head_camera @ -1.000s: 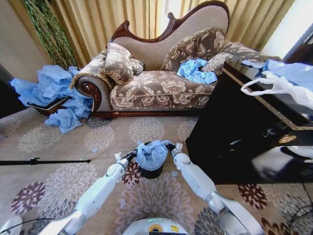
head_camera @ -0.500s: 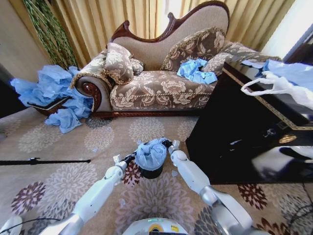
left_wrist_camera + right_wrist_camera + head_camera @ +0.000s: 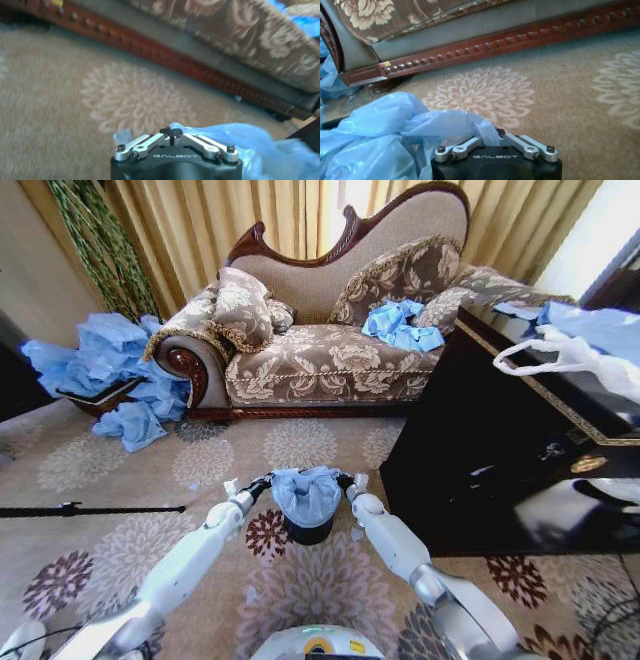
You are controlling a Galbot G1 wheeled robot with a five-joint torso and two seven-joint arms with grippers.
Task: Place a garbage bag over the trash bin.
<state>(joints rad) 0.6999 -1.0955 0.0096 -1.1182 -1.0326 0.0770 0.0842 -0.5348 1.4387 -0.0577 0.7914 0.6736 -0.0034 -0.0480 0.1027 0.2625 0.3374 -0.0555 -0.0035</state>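
Both grippers, left gripper (image 3: 262, 483) and right gripper (image 3: 344, 479), pinch the garbage bag (image 3: 306, 492), stretching it over the trash bin (image 3: 308, 530).

Garbage bag (image 3: 306, 492) on trash bin (image 3: 309, 530), before sofa (image 3: 330, 330).

Blue garbage bag (image 3: 306, 492) draped over the trash bin (image 3: 308, 528), held from 2 sides.

Standing on the floral carpet (image 3: 150, 480) in front of the sofa (image 3: 330, 330), between both arms. Left hand (image 3: 262, 483) at the bag's left edge, right hand (image 3: 343, 481) at its right edge, each pinching plastic. Bag covering the bin's top, black side bare below. Heaped blue bags (image 3: 110, 375) left of the sofa, more (image 3: 398, 325) on its seat; white bag (image 3: 560, 352) on the dark worktop (image 3: 500, 440) at right.
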